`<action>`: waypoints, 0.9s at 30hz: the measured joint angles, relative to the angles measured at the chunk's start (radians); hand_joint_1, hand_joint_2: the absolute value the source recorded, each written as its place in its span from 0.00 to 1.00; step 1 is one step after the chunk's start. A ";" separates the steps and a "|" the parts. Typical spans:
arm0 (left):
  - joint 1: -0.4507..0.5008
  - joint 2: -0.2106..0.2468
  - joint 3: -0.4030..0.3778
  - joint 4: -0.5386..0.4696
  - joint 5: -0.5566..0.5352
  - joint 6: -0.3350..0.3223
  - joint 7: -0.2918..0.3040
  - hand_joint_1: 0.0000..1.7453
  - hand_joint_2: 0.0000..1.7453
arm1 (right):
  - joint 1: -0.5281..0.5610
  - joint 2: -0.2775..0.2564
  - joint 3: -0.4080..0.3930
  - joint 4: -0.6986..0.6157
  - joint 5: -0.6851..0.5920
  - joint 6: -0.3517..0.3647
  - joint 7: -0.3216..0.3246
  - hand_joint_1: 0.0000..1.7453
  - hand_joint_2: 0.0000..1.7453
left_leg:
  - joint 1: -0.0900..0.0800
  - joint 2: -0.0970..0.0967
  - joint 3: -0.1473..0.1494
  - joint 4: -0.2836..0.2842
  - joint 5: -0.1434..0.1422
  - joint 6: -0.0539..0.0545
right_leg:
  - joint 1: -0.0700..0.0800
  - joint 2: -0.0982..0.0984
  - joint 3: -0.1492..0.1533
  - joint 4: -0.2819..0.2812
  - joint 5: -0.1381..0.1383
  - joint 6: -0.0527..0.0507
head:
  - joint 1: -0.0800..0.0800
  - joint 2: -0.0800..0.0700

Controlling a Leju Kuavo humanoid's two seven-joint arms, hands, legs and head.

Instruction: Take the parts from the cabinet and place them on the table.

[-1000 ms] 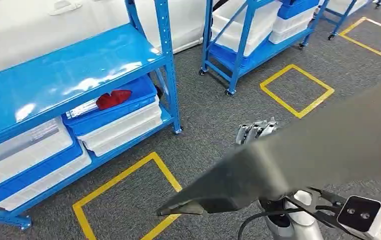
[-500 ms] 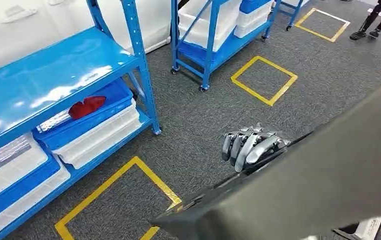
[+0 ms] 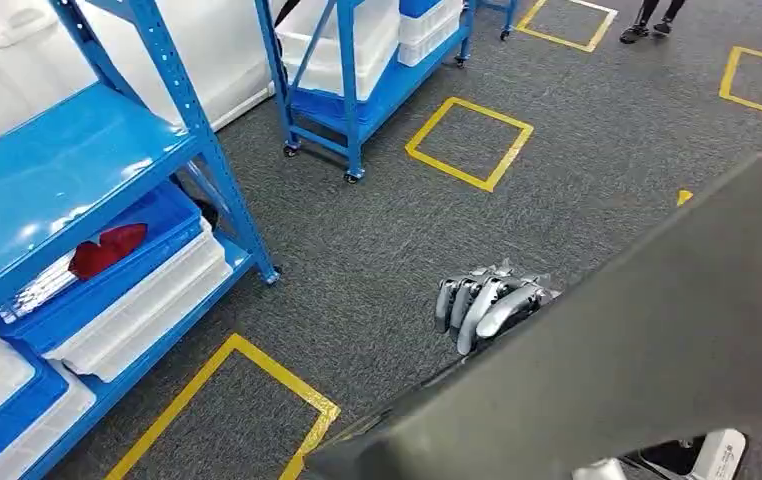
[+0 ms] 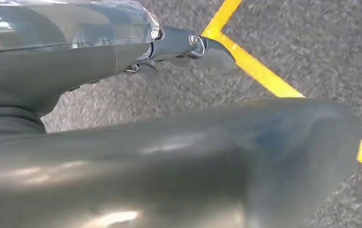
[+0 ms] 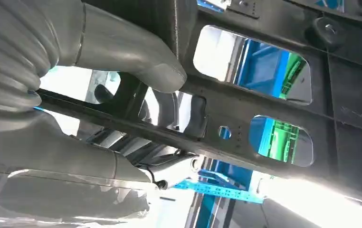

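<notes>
**Robot carries a big dark panel over the workshop floor**

A large dark grey panel (image 3: pixel 657 350) fills the lower right of the head view, held up above the grey carpet (image 3: pixel 377 250). It is a broad, smooth, matt piece with a soft sheen, and it tapers to a narrow pointed end low in that view. From the right wrist view its other face (image 5: pixel 283 109) is black and ribbed, with rounded rectangular cut-outs, small round holes and moulded bosses, so it looks like a moulded plastic part rather than a flat sheet.

The right hand grips the panel's upper edge, its silver fingers (image 3: pixel 497 308) curled over the rim. In the left wrist view the left hand's thumb lies close under the camera, glossy and gently curved, with the fingers (image 4: pixel 179 43) above it. The right hand (image 5: pixel 98 95) grasps a bar of the ribbed underside, its thick grey thumb (image 5: pixel 131 57) pressed over the bar and its fingers behind.

To the left stands a blue shelf rack (image 3: pixel 87 170), with a red part (image 3: pixel 107 250) lying in a blue bin (image 3: pixel 147 255) above white bins (image 3: pixel 147 310). A second blue rack on castors (image 3: pixel 357 90) stands farther off. Yellow tape squares (image 3: pixel 469 143) mark the carpet, and a person's feet (image 3: pixel 654 28) show at the far edge.
</notes>
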 joint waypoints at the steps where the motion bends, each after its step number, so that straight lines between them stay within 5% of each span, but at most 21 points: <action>1: -0.002 0.003 0.000 0.000 0.002 0.001 0.000 0.00 0.00 | -0.001 0.000 0.000 0.000 -0.006 0.001 0.000 0.86 1.00 | 0.002 -0.016 0.045 -0.101 0.055 0.002 | 0.000 0.013 0.002 0.002 -0.001 0.003 | 0.000 0.000; 2: -0.002 0.006 0.000 0.000 0.006 0.001 0.000 0.00 0.00 | -0.001 0.000 0.000 0.000 -0.013 0.002 0.000 0.86 1.00 | 0.008 -0.060 0.084 -0.190 0.093 0.004 | -0.001 0.024 0.003 0.004 -0.004 0.008 | 0.000 0.000; 3: 0.000 0.008 0.000 0.001 0.007 0.002 0.000 0.00 0.00 | -0.004 0.000 0.000 0.001 -0.018 0.004 0.000 0.86 1.00 | 0.010 -0.094 0.095 -0.218 0.078 0.008 | 0.005 0.035 -0.002 0.011 -0.004 0.015 | 0.000 0.000; 7: -0.007 0.008 0.000 0.001 0.009 0.002 -0.001 0.00 0.00 | -0.007 0.000 0.000 0.001 -0.019 0.006 0.000 0.86 1.00 | 0.009 -0.054 0.097 -0.223 0.086 0.032 | -0.002 0.076 -0.018 0.007 0.007 0.044 | 0.000 0.000; 9: -0.008 0.009 0.000 0.001 0.008 0.002 -0.002 0.00 0.00 | -0.011 0.000 -0.001 0.001 -0.020 0.006 0.000 0.86 1.00 | 0.007 -0.026 0.095 -0.227 0.090 0.049 | 0.004 -0.031 -0.047 0.070 -0.039 0.044 | 0.000 0.000; 11: -0.003 0.011 0.000 0.001 0.008 0.002 -0.002 0.00 0.00 | -0.012 0.001 -0.001 0.002 -0.020 0.006 0.000 0.86 1.00 | 0.000 0.001 0.095 -0.227 0.088 0.053 | -0.001 -0.060 -0.124 0.234 -0.118 0.049 | 0.000 0.000; 13: -0.001 0.011 0.000 0.001 0.008 0.002 -0.002 0.00 0.00 | -0.010 0.001 -0.001 0.004 -0.020 0.006 0.000 0.86 1.00 | -0.004 0.030 0.093 -0.227 0.087 0.054 | -0.005 -0.064 -0.175 0.341 -0.146 0.052 | 0.000 0.000; 14: -0.002 0.012 0.000 0.001 0.008 0.002 -0.002 0.00 0.00 | -0.010 0.001 -0.001 0.005 -0.020 0.006 0.000 0.86 1.00 | -0.005 0.043 0.094 -0.227 0.086 0.054 | -0.006 -0.067 -0.164 0.320 -0.127 0.052 | 0.000 0.000; 16: -0.005 0.011 0.000 0.001 0.008 0.002 -0.002 0.00 0.00 | -0.010 0.001 -0.001 0.005 -0.020 0.006 0.000 0.86 1.00 | -0.007 0.064 0.098 -0.227 0.083 0.051 | -0.005 -0.081 -0.077 0.165 -0.050 0.045 | 0.000 0.000; 17: -0.006 0.011 0.000 0.001 0.008 0.002 -0.002 0.00 0.00 | -0.011 0.001 -0.001 0.005 -0.020 0.006 0.000 0.86 1.00 | -0.008 0.075 0.102 -0.227 0.080 0.049 | -0.002 -0.112 -0.016 0.059 -0.013 0.037 | 0.000 0.000; 18: -0.006 0.012 0.000 0.001 0.008 0.002 -0.002 0.00 0.00 | -0.014 0.001 -0.001 0.006 -0.021 0.006 0.000 0.86 1.00 | -0.014 0.084 0.103 -0.225 0.077 0.044 | 0.009 -0.157 0.006 0.012 -0.028 0.032 | 0.000 0.000; 22: -0.010 0.018 0.000 0.001 0.011 0.012 0.001 0.00 0.00 | -0.016 0.002 -0.007 0.005 -0.040 0.010 0.000 0.86 1.00 | -0.017 0.124 0.110 -0.229 0.074 0.024 | 0.015 -0.106 -0.004 0.007 -0.016 0.016 | 0.000 0.000; 23: -0.012 0.023 0.000 0.001 0.011 0.014 0.008 0.00 0.00 | -0.015 0.003 -0.008 0.006 -0.046 0.011 0.000 0.86 1.00 | -0.013 0.107 0.107 -0.224 0.063 0.016 | 0.002 -0.096 0.005 -0.005 -0.009 0.008 | 0.000 0.000; 24: -0.010 0.026 0.001 0.001 0.015 0.018 0.018 0.00 0.00 | -0.018 0.003 -0.010 0.006 -0.053 0.014 0.000 0.86 1.00 | -0.009 0.054 0.099 -0.191 0.038 0.013 | 0.003 -0.087 0.007 -0.010 -0.006 0.003 | 0.000 0.000; 25: -0.009 0.032 0.002 0.001 0.021 0.024 0.028 0.00 0.00 | -0.019 0.005 -0.011 0.006 -0.059 0.019 0.000 0.86 1.00 | -0.008 0.020 0.069 -0.122 -0.004 0.012 | 0.003 -0.079 0.006 -0.009 -0.004 -0.001 | 0.000 0.000; 27: -0.006 0.047 0.010 0.001 0.044 0.040 0.045 0.00 0.00 | -0.012 0.010 -0.017 0.008 -0.066 0.038 0.000 0.86 1.00 | -0.007 0.002 -0.007 0.039 -0.073 0.007 | 0.004 -0.054 0.005 -0.009 -0.004 -0.004 | 0.000 0.000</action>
